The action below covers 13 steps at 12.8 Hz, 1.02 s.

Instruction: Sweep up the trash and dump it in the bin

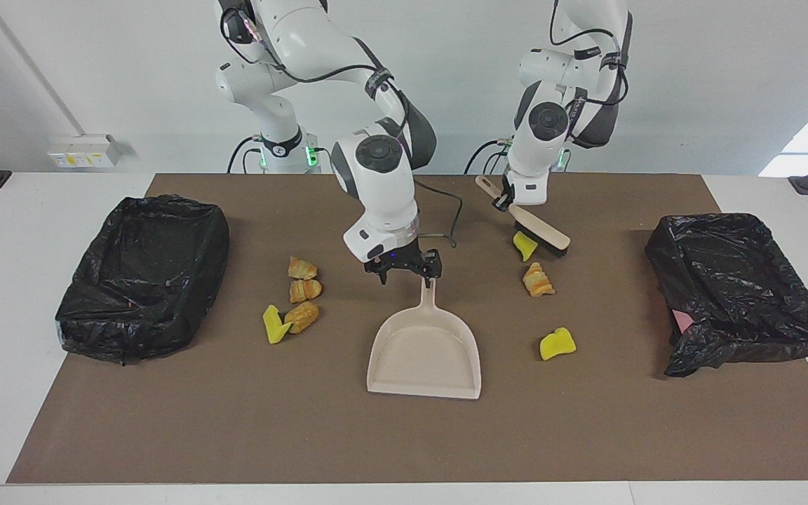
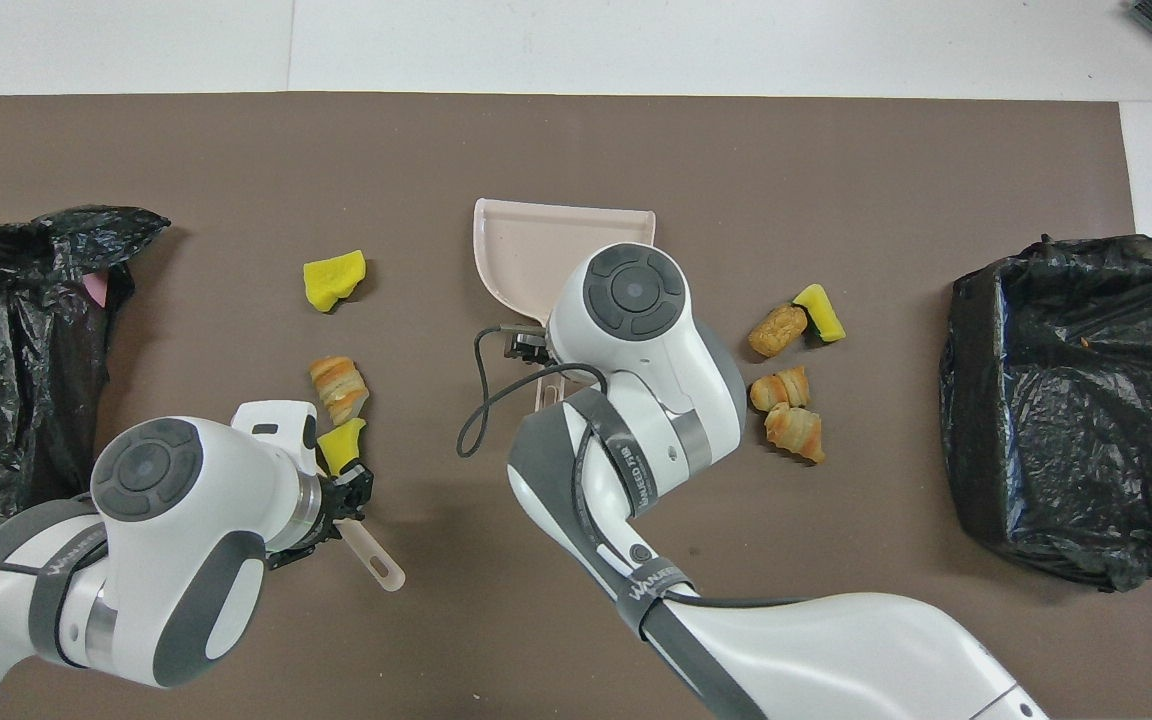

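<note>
**Dustpan handle just under my spread right pincer**

Clock read on the facing view, twelve toward my bases; my right pincer (image 1: 409, 275) hangs spread wide and holding nothing, over the robot-side end of the dustpan (image 1: 423, 351); the handle (image 1: 429, 298) runs along the twelve-to-six line, tip at twelve, pan mouth at six; that tip sits at about five o'clock from the pincer's middle, close under the finger on the left arm's side rather than centred between the two; I judge a small shift toward three o'clock is needed before closing, and I cannot tell whether anything touches yet.

The trash (image 1: 304, 290) lies in two lots on the mat; four pieces at eight to nine o'clock from the pincer, three more at three to four o'clock; none is in the pan.

My left pincer (image 1: 509, 202) is pressed onto the brush (image 1: 541, 233), whose bristles sit beside the nearest yellow scrap (image 1: 524, 245); that arm is nearer those three.
</note>
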### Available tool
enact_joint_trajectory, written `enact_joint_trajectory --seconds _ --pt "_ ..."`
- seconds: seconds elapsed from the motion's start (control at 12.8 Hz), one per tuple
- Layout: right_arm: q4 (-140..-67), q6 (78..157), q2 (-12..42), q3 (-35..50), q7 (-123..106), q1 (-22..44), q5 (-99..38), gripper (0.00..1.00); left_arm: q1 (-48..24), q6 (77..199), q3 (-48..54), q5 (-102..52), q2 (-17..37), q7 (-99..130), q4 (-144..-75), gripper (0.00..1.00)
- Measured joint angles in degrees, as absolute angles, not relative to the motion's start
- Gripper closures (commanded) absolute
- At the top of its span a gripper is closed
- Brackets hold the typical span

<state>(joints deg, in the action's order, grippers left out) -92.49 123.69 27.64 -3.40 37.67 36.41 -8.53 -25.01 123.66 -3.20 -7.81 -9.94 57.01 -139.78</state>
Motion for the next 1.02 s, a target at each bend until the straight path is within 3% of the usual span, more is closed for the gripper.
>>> enact_joint_trajectory --seconds 0.23,0.39,0.47,0.55,0.62,0.7,1.02 --pt "-92.96 123.52 27.59 -3.32 37.60 37.61 -9.87 0.02 -23.38 125.58 -3.15 -8.30 -7.22 52.31 -136.22 1.00" --pt "-93.07 123.52 27.59 -3.37 36.04 37.15 -9.88 0.19 -21.00 124.20 -3.17 -8.38 -4.67 48.61 -131.99 1.00" --pt "-93.18 123.52 27.59 -3.46 35.13 36.86 -9.90 0.30 -19.55 122.16 -3.19 -8.42 -3.45 46.81 -129.37 1.00" --pt "-93.35 123.52 27.60 -3.49 34.73 36.78 -9.91 0.52 -18.29 120.05 -3.20 -8.44 -2.59 45.22 -126.87 1.00" --pt "-93.55 123.50 27.60 -3.45 34.56 36.80 -9.91 0.86 -17.24 118.23 -3.20 -8.45 -2.12 43.45 -124.80 1.00" --pt "-93.65 123.32 27.60 -3.43 34.52 36.84 -9.91 1.00 -16.39 117.13 -3.22 -8.45 -2.01 41.30 -123.67 1.00" --pt "-92.89 120.92 27.40 -3.52 34.26 36.57 -10.00 1.00 -12.98 114.30 -3.24 -8.47 -1.89 29.42 -123.44 1.00"
